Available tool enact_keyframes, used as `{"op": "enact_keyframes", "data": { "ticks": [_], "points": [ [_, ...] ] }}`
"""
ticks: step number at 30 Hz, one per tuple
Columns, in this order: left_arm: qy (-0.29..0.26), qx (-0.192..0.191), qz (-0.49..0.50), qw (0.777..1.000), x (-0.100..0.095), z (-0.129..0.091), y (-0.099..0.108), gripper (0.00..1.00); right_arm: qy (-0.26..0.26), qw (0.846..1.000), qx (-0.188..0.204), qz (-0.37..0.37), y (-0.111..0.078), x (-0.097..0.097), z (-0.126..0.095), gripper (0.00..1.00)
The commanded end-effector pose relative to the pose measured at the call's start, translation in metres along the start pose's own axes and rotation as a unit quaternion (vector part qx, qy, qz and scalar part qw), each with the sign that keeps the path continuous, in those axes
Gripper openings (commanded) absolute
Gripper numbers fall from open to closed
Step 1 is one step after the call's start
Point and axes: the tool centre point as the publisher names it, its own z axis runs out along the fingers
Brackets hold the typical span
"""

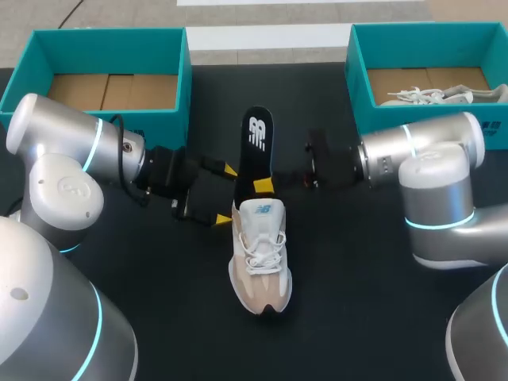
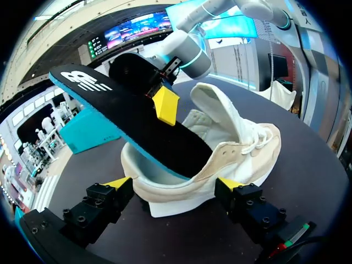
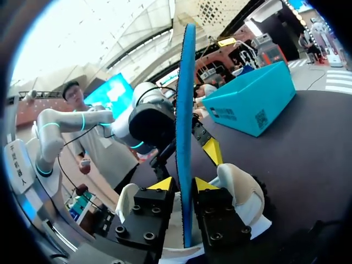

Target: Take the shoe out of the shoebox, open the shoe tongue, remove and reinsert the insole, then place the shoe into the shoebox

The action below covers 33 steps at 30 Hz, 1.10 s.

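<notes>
Two shoeboxes sat beyond the jaws: the left shoebox point(image 1: 111, 48) held cardboard point(image 1: 111, 91), the right shoebox point(image 1: 359, 71) a second shoe point(image 1: 429, 96). The left gripper point(image 2: 173, 183) clamped the shoe point(image 1: 260, 246) at its heel, jaws wide; the right gripper point(image 3: 184, 184) pinched the insole point(image 1: 255, 147) rising from that heel.

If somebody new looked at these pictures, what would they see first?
A black, blue-edged insole sticks up out of the heel of a white-and-tan shoe in the middle of the dark table. The right gripper pinches the insole from both sides, and the left gripper sits right beside the shoe.
</notes>
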Motion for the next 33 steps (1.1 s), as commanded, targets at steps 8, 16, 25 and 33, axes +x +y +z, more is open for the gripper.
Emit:
{"op": "enact_keyframes", "data": {
  "ticks": [8, 16, 25, 33],
  "points": [
    [0.000, -0.002, 0.000, 1.000, 0.001, 0.000, -0.001, 1.00, 0.021, 0.999, 0.023, 0.029, -0.015, -0.007, 0.004, 0.00],
    [0.000, -0.002, 0.000, 1.000, 0.001, 0.000, -0.001, 1.00, 0.040, 0.994, 0.062, 0.077, -0.036, 0.001, 0.014, 0.00],
    [0.000, -0.002, 0.000, 1.000, 0.001, 0.000, -0.001, 1.00, 0.035, 0.991, 0.072, 0.107, -0.052, 0.008, 0.015, 0.00],
    [0.000, -0.002, 0.000, 1.000, 0.001, 0.000, -0.001, 1.00, 0.019, 0.994, 0.072, 0.078, -0.034, 0.004, 0.011, 0.15]
  ]
}}
